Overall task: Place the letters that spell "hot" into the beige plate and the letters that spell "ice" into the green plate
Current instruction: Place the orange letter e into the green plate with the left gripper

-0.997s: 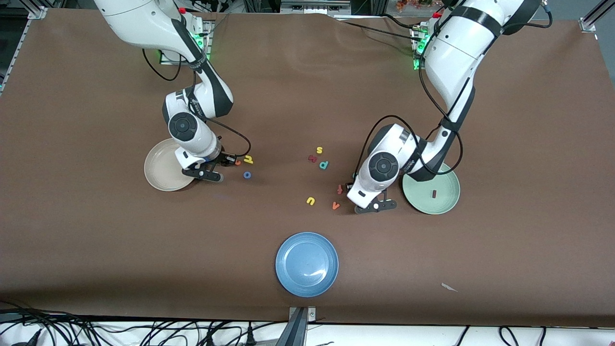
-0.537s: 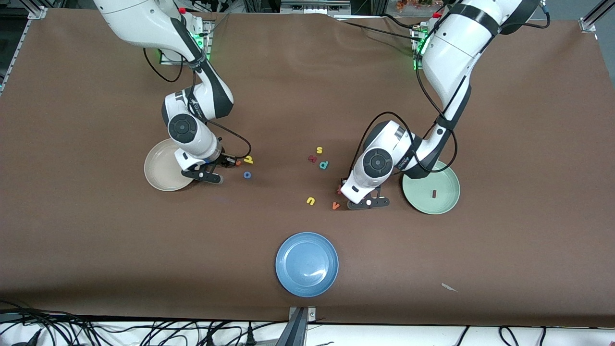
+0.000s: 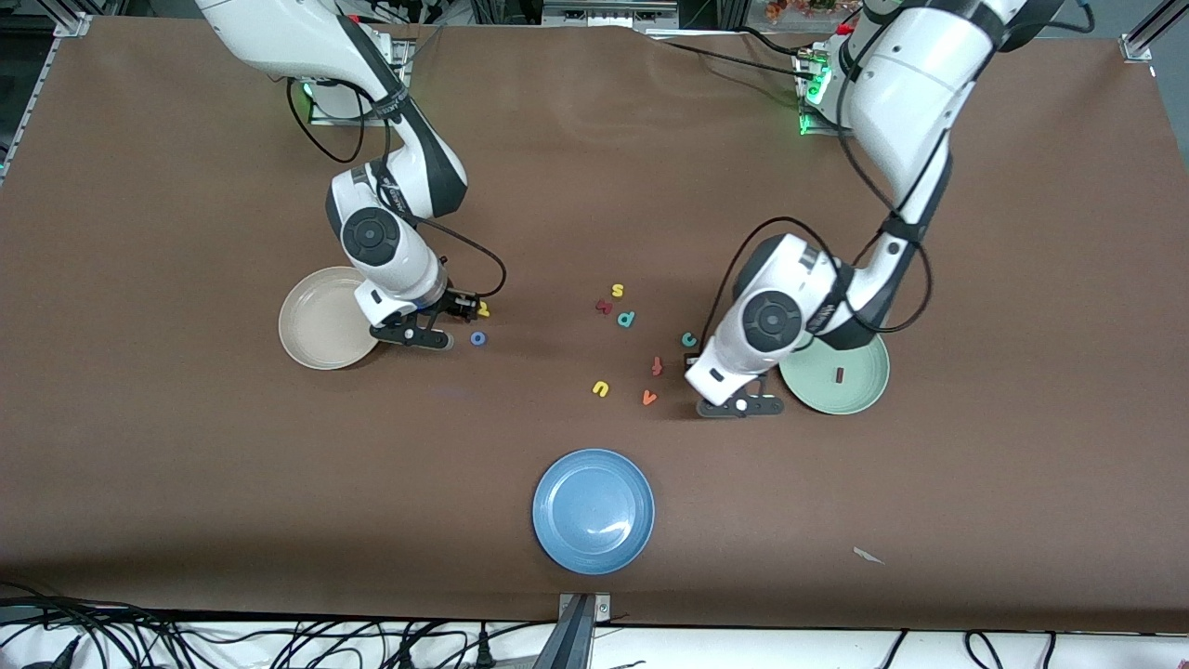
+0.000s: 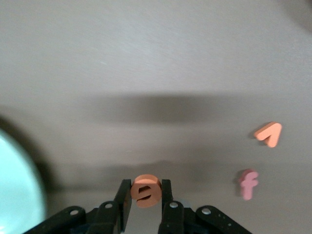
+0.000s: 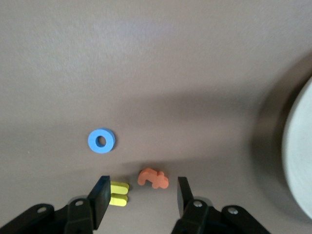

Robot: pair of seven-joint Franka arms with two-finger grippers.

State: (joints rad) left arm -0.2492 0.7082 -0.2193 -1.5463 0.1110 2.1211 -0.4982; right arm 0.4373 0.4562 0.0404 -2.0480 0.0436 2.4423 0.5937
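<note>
My left gripper (image 4: 146,192) is shut on the orange e (image 4: 146,190), held a little above the table beside the green plate (image 3: 850,390). The dark red i (image 3: 839,374) lies in that plate. The teal c (image 3: 688,340) lies on the table close to the left hand. My right gripper (image 5: 142,185) stands open beside the beige plate (image 3: 320,321). The orange t (image 5: 153,178) and the yellow h (image 5: 118,193) lie on the table between its fingers. The blue o (image 5: 101,141) lies just nearer the front camera than the h (image 3: 483,309).
Other letters lie mid-table: yellow s (image 3: 617,292), teal p (image 3: 626,319), a dark red one (image 3: 604,306), yellow u (image 3: 600,388), orange v (image 3: 648,398), red f (image 3: 657,366). A blue plate (image 3: 593,511) sits near the front edge.
The right gripper has opened and the orange t now lies loose beside the h. The left gripper closed on the e and moved toward the green plate, uncovering the teal c.
</note>
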